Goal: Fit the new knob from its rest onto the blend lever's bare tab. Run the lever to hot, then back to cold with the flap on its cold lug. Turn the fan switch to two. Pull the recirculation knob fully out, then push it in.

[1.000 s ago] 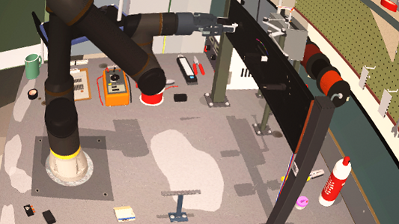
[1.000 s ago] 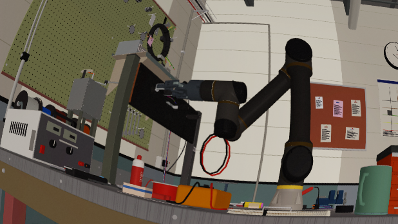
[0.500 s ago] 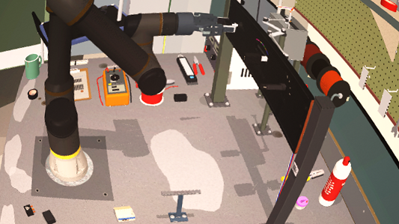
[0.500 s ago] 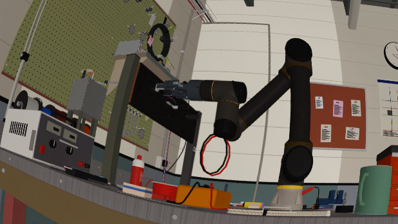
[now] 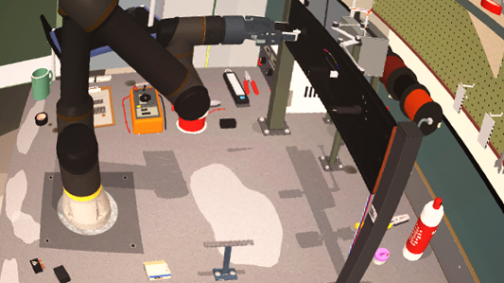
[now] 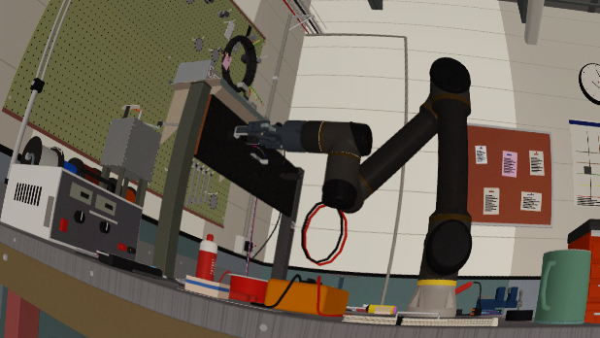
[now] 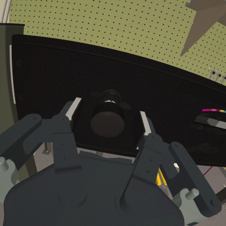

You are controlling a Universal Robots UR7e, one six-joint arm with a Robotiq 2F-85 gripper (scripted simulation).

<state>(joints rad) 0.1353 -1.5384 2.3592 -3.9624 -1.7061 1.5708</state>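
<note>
The dark round recirculation knob (image 7: 107, 119) sticks out on a short stem from the black control panel (image 7: 131, 101) near the panel's far end, and it lies between the two fingers of my gripper (image 7: 108, 119). Further along the panel the blend lever (image 7: 211, 122) sits in its slot under a coloured scale. From the side, the gripper (image 5: 288, 35) reaches level from the arm to the panel's (image 5: 343, 94) upper far end. The gripper (image 6: 241, 131) is open around the knob and holds nothing.
A red-and-white bottle (image 5: 422, 230) stands on the bench by the panel's near post (image 5: 377, 208). An orange meter (image 5: 145, 109), a red reel (image 5: 192, 122) and a green mug (image 5: 41, 83) sit near the arm's base. A small stand (image 5: 226, 255) rises at the front.
</note>
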